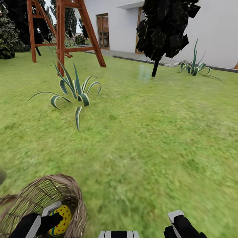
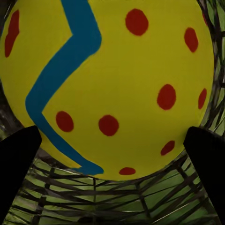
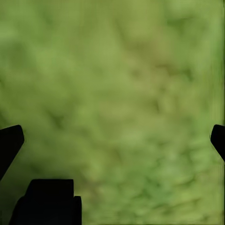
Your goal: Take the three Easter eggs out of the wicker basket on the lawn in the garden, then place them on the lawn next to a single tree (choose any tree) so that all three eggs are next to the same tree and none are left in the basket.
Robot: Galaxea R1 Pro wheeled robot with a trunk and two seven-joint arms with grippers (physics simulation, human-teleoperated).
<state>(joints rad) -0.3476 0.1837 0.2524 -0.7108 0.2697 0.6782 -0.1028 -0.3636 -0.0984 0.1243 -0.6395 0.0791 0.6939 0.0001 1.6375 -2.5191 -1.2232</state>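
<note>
Head view: wicker basket (image 1: 71, 195) sits on the lawn (image 1: 148, 138) at the lower left, its open weave tipped toward the camera. Left gripper (image 1: 53, 216) is down inside the basket w/ a yellow Easter egg (image 1: 62, 219) betw its fingers; egg has red dots and a blue-green band. Left wrist view: egg (image 2: 117, 84) looms very close, black fingertips (image 2: 18, 159) on either side of its lower half, basket weave (image 2: 117, 197) and grass behind it. Fingers look closed against the egg, i.e. grasping it, egg still within the basket. Other eggs can't be made out. Right gripper (image 1: 181, 224) hangs at the lower right above bare grass, well apart from the basket; right wrist view has its fingertips (image 3: 9, 143) spread wide at the edges over blurred lawn (image 3: 122, 93), so released, nothing held. Farther off: striped agave plant (image 1: 74, 89) mid-left, wooden swing frame (image 1: 62, 29) behind it, black conifer (image 1: 165, 26) by the white house (image 1: 215, 29), second agave (image 1: 195, 66) near the wall
</note>
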